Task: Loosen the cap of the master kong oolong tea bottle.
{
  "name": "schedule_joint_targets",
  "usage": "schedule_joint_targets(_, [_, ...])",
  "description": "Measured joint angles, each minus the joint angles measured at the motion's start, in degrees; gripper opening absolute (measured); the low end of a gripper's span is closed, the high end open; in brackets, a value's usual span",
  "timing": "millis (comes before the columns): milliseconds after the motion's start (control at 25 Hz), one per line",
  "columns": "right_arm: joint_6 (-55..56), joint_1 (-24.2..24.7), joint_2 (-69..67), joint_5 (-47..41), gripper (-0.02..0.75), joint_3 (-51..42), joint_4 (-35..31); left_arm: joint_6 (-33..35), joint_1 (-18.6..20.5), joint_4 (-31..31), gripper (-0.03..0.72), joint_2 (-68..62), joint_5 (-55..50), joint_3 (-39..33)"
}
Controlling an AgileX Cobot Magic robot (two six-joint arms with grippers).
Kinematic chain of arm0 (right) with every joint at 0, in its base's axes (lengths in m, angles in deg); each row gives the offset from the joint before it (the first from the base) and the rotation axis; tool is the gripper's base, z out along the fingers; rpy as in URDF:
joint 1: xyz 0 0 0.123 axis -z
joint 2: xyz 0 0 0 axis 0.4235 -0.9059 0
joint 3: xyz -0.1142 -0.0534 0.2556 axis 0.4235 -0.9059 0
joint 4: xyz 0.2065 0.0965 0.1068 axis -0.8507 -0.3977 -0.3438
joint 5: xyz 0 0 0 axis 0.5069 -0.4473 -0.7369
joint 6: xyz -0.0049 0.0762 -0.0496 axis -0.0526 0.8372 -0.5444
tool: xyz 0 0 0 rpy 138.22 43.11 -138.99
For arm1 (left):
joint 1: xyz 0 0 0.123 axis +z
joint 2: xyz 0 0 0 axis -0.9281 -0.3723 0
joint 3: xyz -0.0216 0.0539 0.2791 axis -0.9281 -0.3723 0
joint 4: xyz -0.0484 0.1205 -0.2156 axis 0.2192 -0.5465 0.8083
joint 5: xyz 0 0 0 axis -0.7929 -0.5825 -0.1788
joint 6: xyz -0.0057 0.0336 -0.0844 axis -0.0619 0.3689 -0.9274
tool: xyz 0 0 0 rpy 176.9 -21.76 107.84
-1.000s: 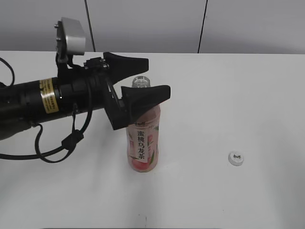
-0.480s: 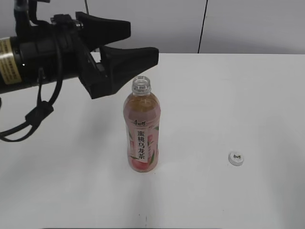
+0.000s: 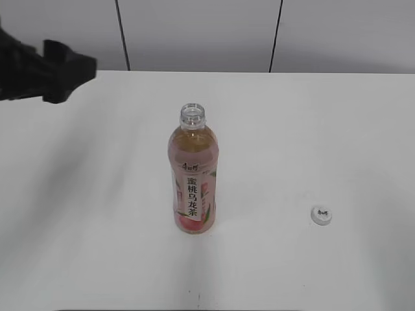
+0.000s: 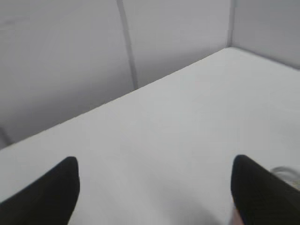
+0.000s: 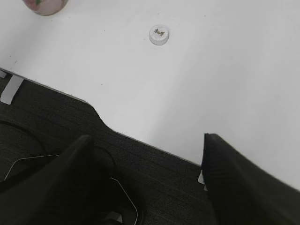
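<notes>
The master kong oolong tea bottle (image 3: 193, 176) stands upright in the middle of the white table, its neck open with no cap on it. Its bottom also shows at the top left of the right wrist view (image 5: 45, 5). The white cap (image 3: 321, 214) lies on the table to the bottle's right, dark mark up; it also shows in the right wrist view (image 5: 159, 34). My left gripper (image 3: 65, 68) is open and empty at the far left edge, well away from the bottle; its fingertips (image 4: 154, 183) spread wide. My right gripper (image 5: 150, 173) is open and empty, off the table's front edge.
The table's front edge (image 5: 140, 140) has a curved notch, with dark floor and cables below it. Grey wall panels (image 3: 259, 32) stand behind the table. A corner of the table meets the walls in the left wrist view (image 4: 229, 47).
My left gripper let go of the bottle's upper part and pulled back up and to the left, nearly out of view. The bottle and the cap have not moved.
</notes>
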Motion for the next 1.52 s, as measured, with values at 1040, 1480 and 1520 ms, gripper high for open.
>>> schedule_joint_targets(1040, [-2.31,0.0,0.0,0.0,0.539,0.0,2.15,47.73,-8.37,50.65,0.552,51.75,-64.81,-1.39])
schedule_joint_targets(1480, [-2.36,0.0,0.0,0.0,0.539,0.0,2.19,47.87,-8.37,49.68,0.552,62.4,-63.87,-7.75])
schedule_joint_targets(1520, [-2.36,0.0,0.0,0.0,0.539,0.0,2.19,47.87,-8.37,49.68,0.552,62.4,-63.87,-7.75])
